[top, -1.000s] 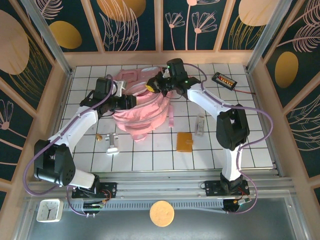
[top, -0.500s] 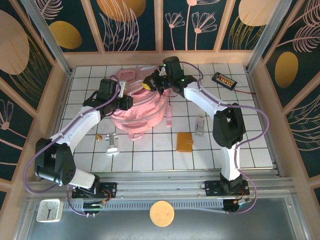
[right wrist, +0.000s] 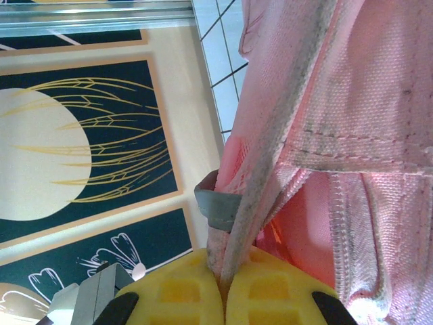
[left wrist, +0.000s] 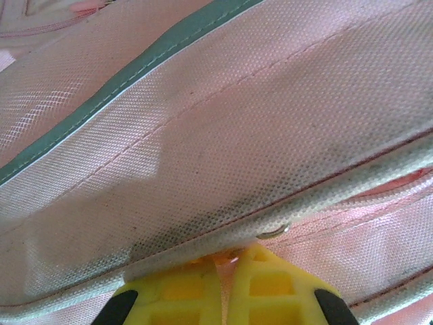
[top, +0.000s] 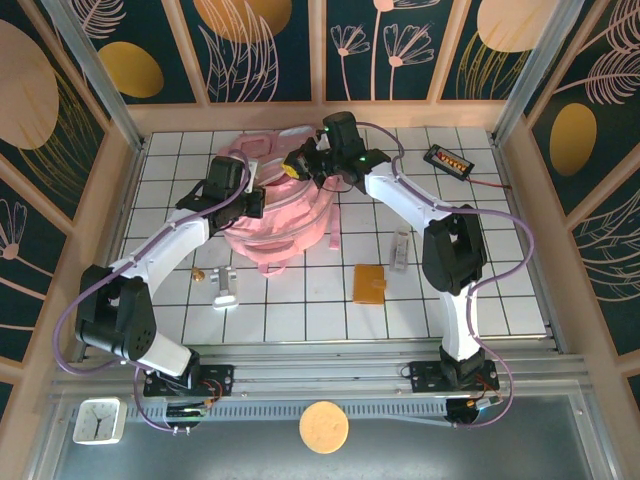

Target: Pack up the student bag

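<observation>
The pink student bag (top: pixel 280 215) lies bunched at the back middle of the tiled table, held up between both arms. My left gripper (top: pixel 252 200) is shut on the bag's left side; in the left wrist view its yellow fingers (left wrist: pixel 270 294) pinch a piped seam of the pale woven fabric (left wrist: pixel 223 149). My right gripper (top: pixel 296 170) is shut on the bag's upper rim; the right wrist view shows its yellow fingers (right wrist: pixel 183 291) clamping a grey-edged pink fold (right wrist: pixel 243 223) beside a zipper (right wrist: pixel 355 223).
An orange-brown wallet (top: pixel 369 283) and a slim pale case (top: pixel 400 249) lie right of the bag. A white stand-like object (top: pixel 224 290) and a small brass piece (top: pixel 198 273) lie at the front left. A black device with red buttons (top: pixel 446 160) sits at the back right.
Both grippers have moved only a little, leaving the bag bunched much as before. The left gripper has closed on the bag.
</observation>
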You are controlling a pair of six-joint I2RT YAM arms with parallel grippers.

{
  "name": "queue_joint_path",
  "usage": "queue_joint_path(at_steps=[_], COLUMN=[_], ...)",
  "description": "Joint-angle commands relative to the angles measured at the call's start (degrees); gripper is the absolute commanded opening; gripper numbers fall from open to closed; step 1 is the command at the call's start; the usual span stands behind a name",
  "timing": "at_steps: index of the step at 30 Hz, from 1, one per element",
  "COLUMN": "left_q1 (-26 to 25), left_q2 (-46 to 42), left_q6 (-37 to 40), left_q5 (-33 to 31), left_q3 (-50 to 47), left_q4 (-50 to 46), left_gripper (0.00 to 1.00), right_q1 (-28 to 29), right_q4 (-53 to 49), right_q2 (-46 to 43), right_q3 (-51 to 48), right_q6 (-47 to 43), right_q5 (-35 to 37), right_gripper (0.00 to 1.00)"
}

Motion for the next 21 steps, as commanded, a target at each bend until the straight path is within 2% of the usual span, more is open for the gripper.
queue_joint_path(at_steps=[1,3,9,16,20,21], left_q1=[-0.2,1.0,11.7,14.3,14.1,13.9], left_q2=[-1.1,-1.9,-4.2,-1.7,-2.7,-3.6], left_q6=[-0.6,-1.0,-4.8,-2.8,-4.6,-5.2], left_q5=[-1.0,-3.0,2.1,3.1,15.3,18.2], left_q3=[-1.2,-1.8,-6.3,-3.3,-3.7,-4.0], left_q4=[4.3,1.6,0.2,-1.3,4.0,5.1], left_gripper=[0.0,0.0,0.0,0.0,0.0,0.15], right_q1=[1.0,0.0,-2.5,-5.1,-4.8,-4.6], right_q4=[7.4,7.4,5.5,5.2,7.5,7.6], right_q2=[-5.0,-5.9,-9.9,-12.7,-12.5,-12.1], right_q3=[0.5,-1.1,-5.4,-9.2,-9.4,-8.6], right_q6=[-0.3,-0.7,-3.0,-4.2,-2.8,-2.7], right_q5=[-6.6,-6.6,-6.7,-8.2,-9.6,-9.6], right_gripper=[0.0,0.0,0.0,0.0,0.0,0.0])
